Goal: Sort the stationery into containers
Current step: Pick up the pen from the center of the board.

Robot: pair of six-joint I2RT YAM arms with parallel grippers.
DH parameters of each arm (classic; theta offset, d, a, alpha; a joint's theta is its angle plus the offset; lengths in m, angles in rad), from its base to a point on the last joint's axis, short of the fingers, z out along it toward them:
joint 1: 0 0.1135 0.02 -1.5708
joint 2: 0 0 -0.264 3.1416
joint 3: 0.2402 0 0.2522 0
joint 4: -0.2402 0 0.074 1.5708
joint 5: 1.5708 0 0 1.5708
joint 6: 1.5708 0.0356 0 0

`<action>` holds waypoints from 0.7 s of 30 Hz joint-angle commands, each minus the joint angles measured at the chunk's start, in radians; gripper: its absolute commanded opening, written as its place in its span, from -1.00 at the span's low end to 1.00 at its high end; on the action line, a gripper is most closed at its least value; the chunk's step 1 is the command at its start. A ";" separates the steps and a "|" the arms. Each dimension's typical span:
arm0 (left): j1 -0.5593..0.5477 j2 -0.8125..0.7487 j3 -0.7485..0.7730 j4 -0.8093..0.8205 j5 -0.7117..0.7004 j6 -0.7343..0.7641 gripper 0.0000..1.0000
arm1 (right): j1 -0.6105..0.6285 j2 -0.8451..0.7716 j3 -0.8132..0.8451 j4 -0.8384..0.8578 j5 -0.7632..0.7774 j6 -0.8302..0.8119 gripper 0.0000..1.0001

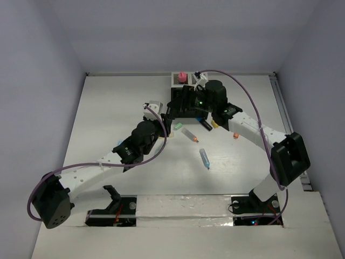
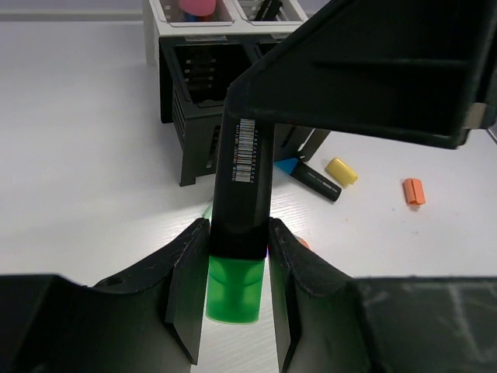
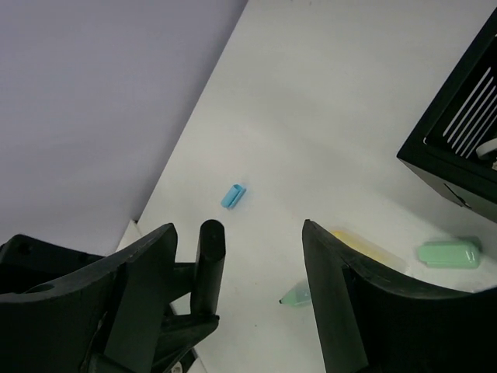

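Observation:
My left gripper (image 2: 233, 311) is shut on a black marker (image 2: 242, 186) with a green end, holding it upright just in front of the mesh organizer (image 2: 194, 116). The marker's top reaches between the open fingers of my right gripper (image 3: 239, 229), close to its left finger (image 3: 147, 264); the marker's black end (image 3: 210, 241) shows there. In the top view both grippers, left (image 1: 166, 116) and right (image 1: 182, 105), meet in front of the organizer (image 1: 178, 81). A pink tube (image 1: 183, 76) stands in a white back compartment.
On the table lie a green cap (image 1: 179, 126), a clear pen with an orange tip (image 1: 190, 135), a light blue pen (image 1: 204, 157), an orange cap (image 1: 235, 136), a yellow cap (image 2: 340, 169), a black marker (image 2: 314, 180) and a light blue cap (image 3: 233, 196).

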 commanded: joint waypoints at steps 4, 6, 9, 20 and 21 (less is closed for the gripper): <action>-0.010 -0.023 -0.005 0.081 -0.045 0.030 -0.76 | 0.013 0.026 0.057 0.042 -0.030 0.034 0.11; -0.010 -0.016 0.000 0.084 -0.057 0.031 -0.75 | 0.013 0.032 0.057 0.044 -0.044 0.038 -0.07; -0.010 -0.005 0.003 0.095 -0.053 0.039 -0.72 | 0.013 0.039 0.061 0.037 -0.050 0.043 -0.54; -0.010 -0.052 0.003 0.064 -0.073 0.025 0.98 | 0.013 0.024 0.086 0.071 0.084 0.043 -1.00; -0.010 -0.081 -0.002 0.058 -0.070 0.022 0.98 | 0.013 0.032 0.097 0.064 0.115 0.037 -1.00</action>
